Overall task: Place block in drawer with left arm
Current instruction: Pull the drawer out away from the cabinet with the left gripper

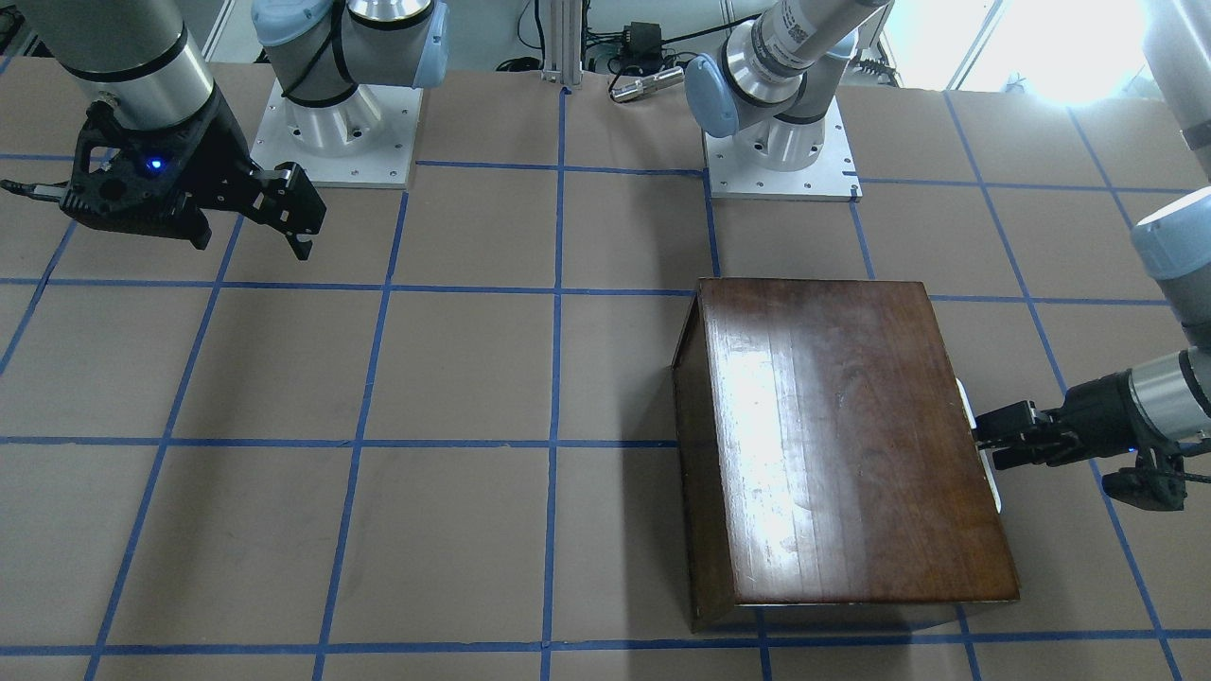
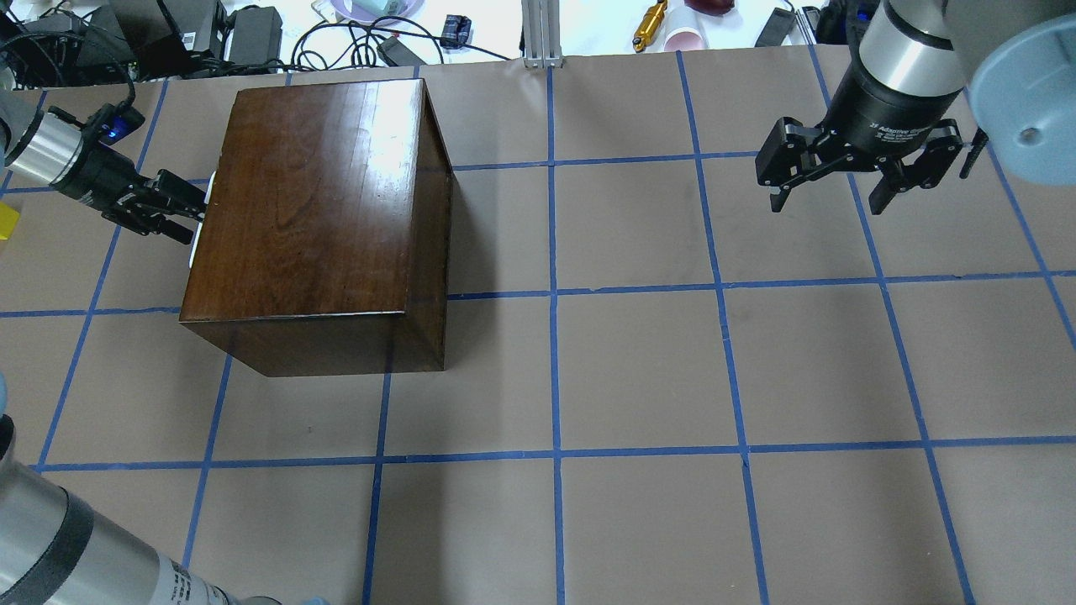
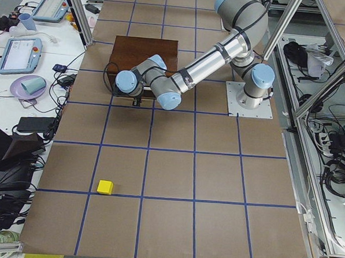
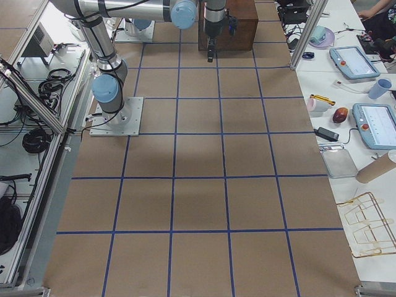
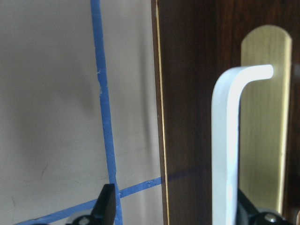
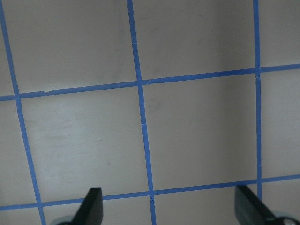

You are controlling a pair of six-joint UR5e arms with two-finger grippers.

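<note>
The small yellow block (image 3: 105, 187) sits on the brown table (image 2: 639, 370) with blue tape squares, well apart from the shiny dark-brown wooden cabinet (image 2: 311, 202). The black left gripper (image 2: 192, 218) is spread wide around the white handle (image 5: 224, 154) of the shut drawer (image 5: 187, 117).

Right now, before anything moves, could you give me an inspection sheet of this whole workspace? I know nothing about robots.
Surface: brown table marked with a blue tape grid.
Job's things: dark cabinet; its drawer looks shut, with a white handle; yellow block on the table, well apart from the cabinet.
Clutter: purple plate and touchscreen pendant on the side bench.
End effectors: left end effector open, straddling the handle; right end effector open, empty, above bare table.
Cables: thin cable sticking from the right end effector; cable tangle beyond the table.
Surroundings: aluminium post.
</note>
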